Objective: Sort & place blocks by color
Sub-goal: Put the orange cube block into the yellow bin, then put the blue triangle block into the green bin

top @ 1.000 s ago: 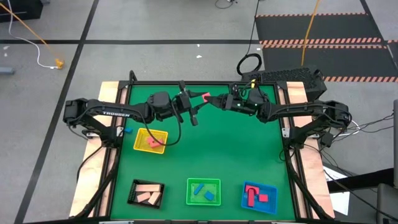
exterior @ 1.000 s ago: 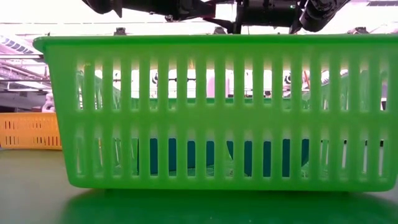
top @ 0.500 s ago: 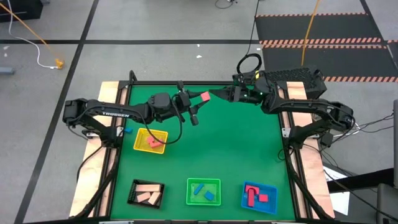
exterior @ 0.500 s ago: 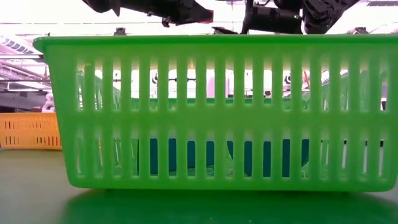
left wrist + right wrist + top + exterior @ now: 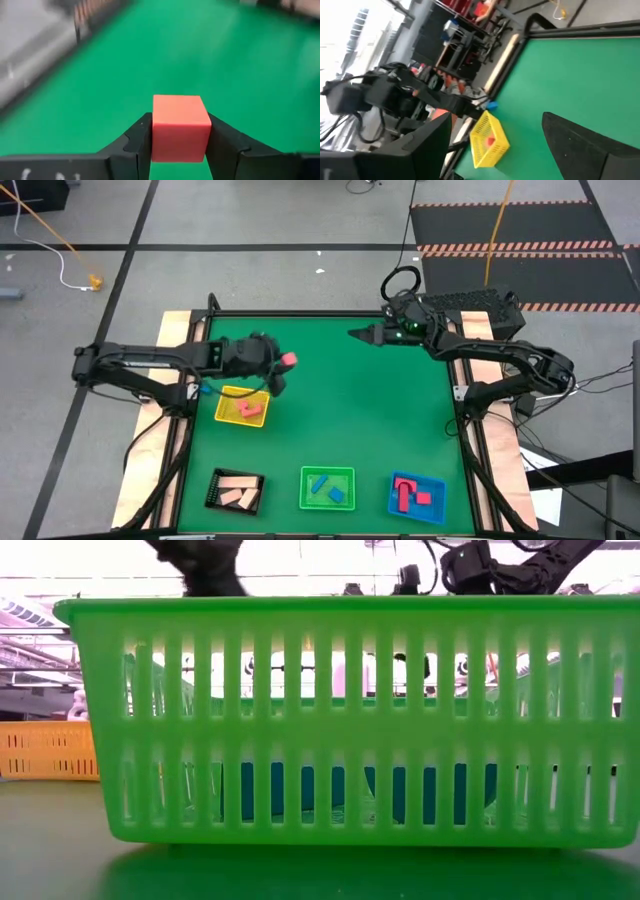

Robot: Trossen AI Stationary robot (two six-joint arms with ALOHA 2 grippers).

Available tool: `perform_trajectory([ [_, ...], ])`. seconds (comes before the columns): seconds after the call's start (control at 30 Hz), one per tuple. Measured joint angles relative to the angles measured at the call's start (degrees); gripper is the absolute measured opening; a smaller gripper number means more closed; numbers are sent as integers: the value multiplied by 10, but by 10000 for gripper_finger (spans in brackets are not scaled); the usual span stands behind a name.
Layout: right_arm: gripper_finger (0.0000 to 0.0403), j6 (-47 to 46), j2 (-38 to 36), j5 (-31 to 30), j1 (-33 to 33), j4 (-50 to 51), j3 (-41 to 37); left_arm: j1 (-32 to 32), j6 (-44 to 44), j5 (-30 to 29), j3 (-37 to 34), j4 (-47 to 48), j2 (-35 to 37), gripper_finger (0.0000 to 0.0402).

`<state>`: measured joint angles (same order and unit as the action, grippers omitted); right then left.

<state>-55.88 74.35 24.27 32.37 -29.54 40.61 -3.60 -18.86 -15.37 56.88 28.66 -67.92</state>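
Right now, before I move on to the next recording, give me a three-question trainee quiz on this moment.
1. Which gripper holds a block, and what colour is the block?
2. True or false: the right gripper is shut on a blue block.
3. Which tray lies nearest the left gripper? A) yellow tray B) green tray C) blue tray

Key
1. The left gripper, shut on a pink cube above the mat, just past the yellow tray.
2. False: its jaws stand open and empty near the table's far edge.
3. A; the green tray and blue tray sit along the near edge.
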Motion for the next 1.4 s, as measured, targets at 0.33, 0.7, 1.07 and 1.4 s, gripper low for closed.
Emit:
perform_trajectory([
  [0.33,302,-4,0,-1,14,-2,-44,64,-257,50,-17,352,-20,137],
  [0.7,302,-4,0,-2,13,-29,-49,67,-402,98,-139,230,-31,137],
  [1.07,302,-4,0,-2,13,-106,-49,66,-428,96,-162,208,-30,222],
  [1.4,302,-4,0,-2,13,-123,-49,38,-390,159,-162,210,-25,252],
])
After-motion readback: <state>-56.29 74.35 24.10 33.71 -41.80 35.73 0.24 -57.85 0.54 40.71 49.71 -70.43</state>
